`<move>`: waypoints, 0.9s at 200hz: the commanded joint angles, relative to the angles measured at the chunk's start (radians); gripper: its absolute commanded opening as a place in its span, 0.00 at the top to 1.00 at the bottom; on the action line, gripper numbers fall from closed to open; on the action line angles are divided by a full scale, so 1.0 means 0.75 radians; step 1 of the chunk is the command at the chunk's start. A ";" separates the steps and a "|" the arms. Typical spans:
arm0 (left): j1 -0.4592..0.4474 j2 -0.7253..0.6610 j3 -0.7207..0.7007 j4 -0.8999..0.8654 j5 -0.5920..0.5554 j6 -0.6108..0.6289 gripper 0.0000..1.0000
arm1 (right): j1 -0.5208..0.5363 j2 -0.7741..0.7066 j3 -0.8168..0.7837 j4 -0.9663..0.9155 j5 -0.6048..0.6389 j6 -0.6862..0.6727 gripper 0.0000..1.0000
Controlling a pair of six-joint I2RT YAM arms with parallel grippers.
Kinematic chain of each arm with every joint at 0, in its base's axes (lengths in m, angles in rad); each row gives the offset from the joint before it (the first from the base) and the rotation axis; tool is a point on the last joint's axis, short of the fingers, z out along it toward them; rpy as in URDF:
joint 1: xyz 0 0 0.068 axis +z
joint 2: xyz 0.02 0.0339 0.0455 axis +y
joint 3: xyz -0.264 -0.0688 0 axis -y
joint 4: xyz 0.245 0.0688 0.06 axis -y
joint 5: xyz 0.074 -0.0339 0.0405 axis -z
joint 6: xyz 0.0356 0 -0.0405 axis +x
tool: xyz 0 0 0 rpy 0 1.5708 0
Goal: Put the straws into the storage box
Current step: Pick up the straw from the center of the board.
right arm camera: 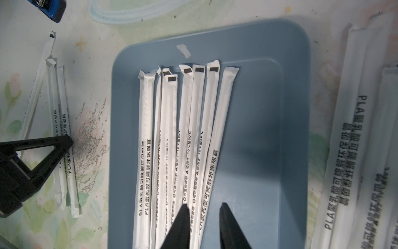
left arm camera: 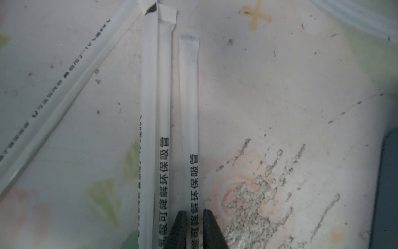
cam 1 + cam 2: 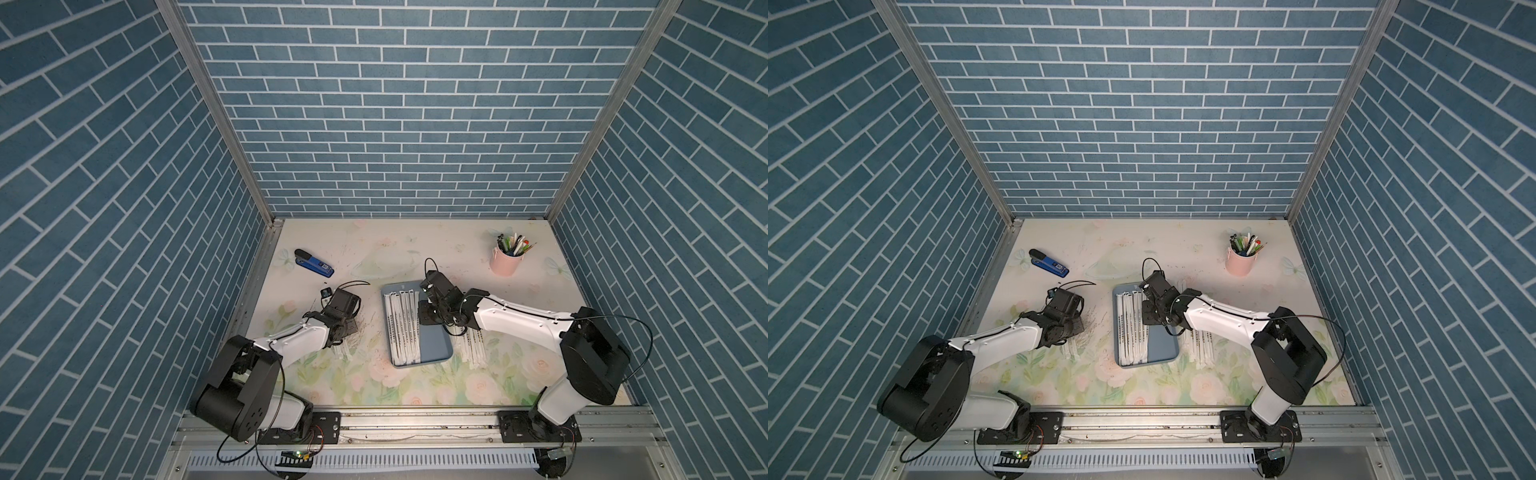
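Several straws (image 1: 189, 129) in matte white paper sleeves, flat, seam-ribbed, printed with small dark characters, packed lengthwise in the storage box (image 1: 269, 107), on the half toward the left arm. Smooth blue-grey plastic, shallow, round-cornered, low-rimmed; other half bare. Over that box, right gripper (image 1: 204, 204), pointed black fingers spread, pinching nothing. Loose straws (image 3: 471, 349) fanned on the floral mat (image 3: 374, 249) just beside the box, on both long sides. Left gripper (image 2: 195, 212) down by a scuffed patch of mat, black fingertips closing in on both edges of one loose straw. Farther back, well apart: glossy blue-and-black stapler (image 3: 313, 262); round pink cup (image 3: 505, 262) bristling with pens (image 3: 513, 245).
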 commanded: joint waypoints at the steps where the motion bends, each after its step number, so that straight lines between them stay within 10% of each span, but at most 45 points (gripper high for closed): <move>1: -0.005 0.040 -0.006 -0.034 0.000 0.014 0.85 | -0.005 -0.033 -0.019 -0.012 0.028 -0.024 0.74; 45: -0.026 0.034 0.022 -0.046 0.007 0.010 1.00 | -0.008 -0.041 -0.015 -0.010 0.035 -0.022 0.74; 180: -0.348 -0.036 0.357 -0.241 -0.106 -0.196 1.00 | -0.102 -0.142 -0.025 -0.055 0.072 -0.045 0.75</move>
